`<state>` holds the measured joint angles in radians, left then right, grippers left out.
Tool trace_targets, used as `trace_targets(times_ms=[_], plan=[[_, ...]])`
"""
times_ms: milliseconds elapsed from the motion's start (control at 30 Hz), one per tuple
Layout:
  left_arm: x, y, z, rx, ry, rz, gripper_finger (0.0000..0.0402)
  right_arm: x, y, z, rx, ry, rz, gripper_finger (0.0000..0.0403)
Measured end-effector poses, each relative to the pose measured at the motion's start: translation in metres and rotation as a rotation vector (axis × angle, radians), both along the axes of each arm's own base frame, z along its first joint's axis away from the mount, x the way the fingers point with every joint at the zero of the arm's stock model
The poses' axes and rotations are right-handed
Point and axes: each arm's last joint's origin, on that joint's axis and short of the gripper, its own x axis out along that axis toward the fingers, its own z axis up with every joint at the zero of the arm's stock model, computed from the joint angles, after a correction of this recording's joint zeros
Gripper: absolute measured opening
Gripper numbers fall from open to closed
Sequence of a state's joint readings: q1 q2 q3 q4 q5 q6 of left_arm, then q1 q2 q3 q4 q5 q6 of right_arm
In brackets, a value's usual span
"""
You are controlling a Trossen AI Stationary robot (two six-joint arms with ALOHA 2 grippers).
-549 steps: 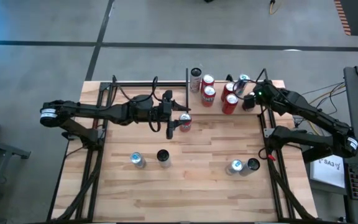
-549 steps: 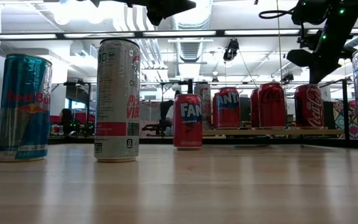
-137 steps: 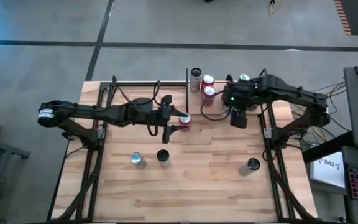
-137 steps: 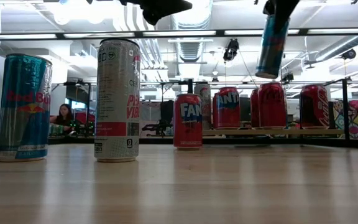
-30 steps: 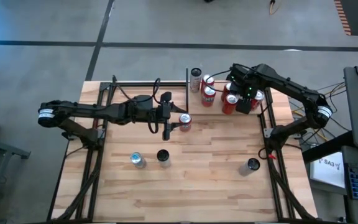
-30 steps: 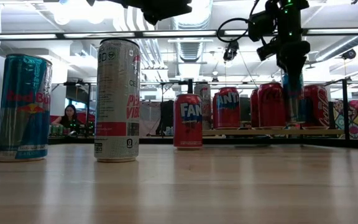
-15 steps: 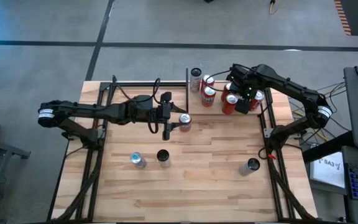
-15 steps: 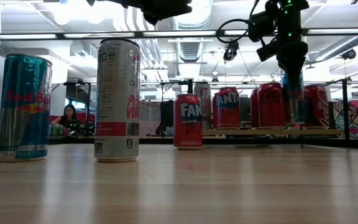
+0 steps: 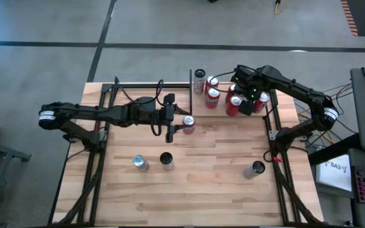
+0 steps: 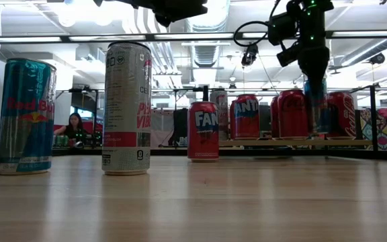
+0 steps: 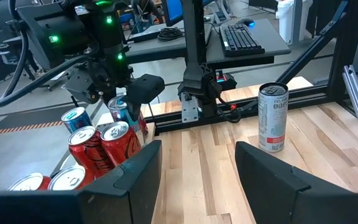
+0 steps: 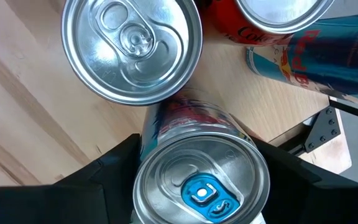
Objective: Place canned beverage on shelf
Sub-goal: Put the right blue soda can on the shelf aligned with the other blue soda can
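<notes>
Since the earlier frames the right arm has carried the slim blue-tabbed can (image 12: 201, 180) up from the near right part of the table (image 9: 201, 183) and lowered it onto the shelf (image 9: 277, 95) at the far right corner. There it now stands among the red cans (image 9: 213, 96), just beside a silver-topped neighbour (image 12: 131, 46). The right end effector (image 9: 249, 102) has been easing apart over the last second. In the right wrist view its dark fingers (image 12: 107, 165) flank the can, but I cannot tell whether they are pressing on it or have just let go.

The left end effector (image 9: 172, 124) hovers half-spread and empty above the table's middle, just beside a red can (image 9: 187, 124).

The can's long axis is vertical, its pull-tab lid facing straight up at the wrist camera and its base on the shelf board.

It is likely a stiff, thin-walled cylinder, fairly heavy if full. Its painted aluminium would be slick, and its tall, narrow shape makes it easy to tip. The sensible hold is across the mid-body from opposite sides, firm enough not to slip yet gentle enough not to dent. With neighbours this near, any sideways drag on release could knock them.
</notes>
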<state>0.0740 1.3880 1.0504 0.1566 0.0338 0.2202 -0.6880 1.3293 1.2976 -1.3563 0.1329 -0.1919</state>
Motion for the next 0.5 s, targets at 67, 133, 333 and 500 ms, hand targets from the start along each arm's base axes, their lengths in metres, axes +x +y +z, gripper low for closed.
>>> trace_targets(times_ms=[67,133,333,500], plan=[[0.0000,-0.0001,0.0000,0.000,0.000,0.000,0.0190,0.0002,-0.0001,0.0000,-0.001,-0.002,-0.001,0.0249],[0.0000,0.0000,0.0000,0.000,0.000,0.000,0.0190,0.0002,-0.0002,0.0000,-0.002,-0.002,-0.001,0.0252],[0.0000,0.0000,0.0000,0.000,0.000,0.000,0.0190,0.0003,-0.0003,0.0000,-0.003,-0.004,0.001,0.0254],[0.0000,0.0000,0.0001,0.000,-0.001,0.000,0.0190,0.0004,-0.0003,0.0000,-0.003,-0.004,0.001,0.0258]])
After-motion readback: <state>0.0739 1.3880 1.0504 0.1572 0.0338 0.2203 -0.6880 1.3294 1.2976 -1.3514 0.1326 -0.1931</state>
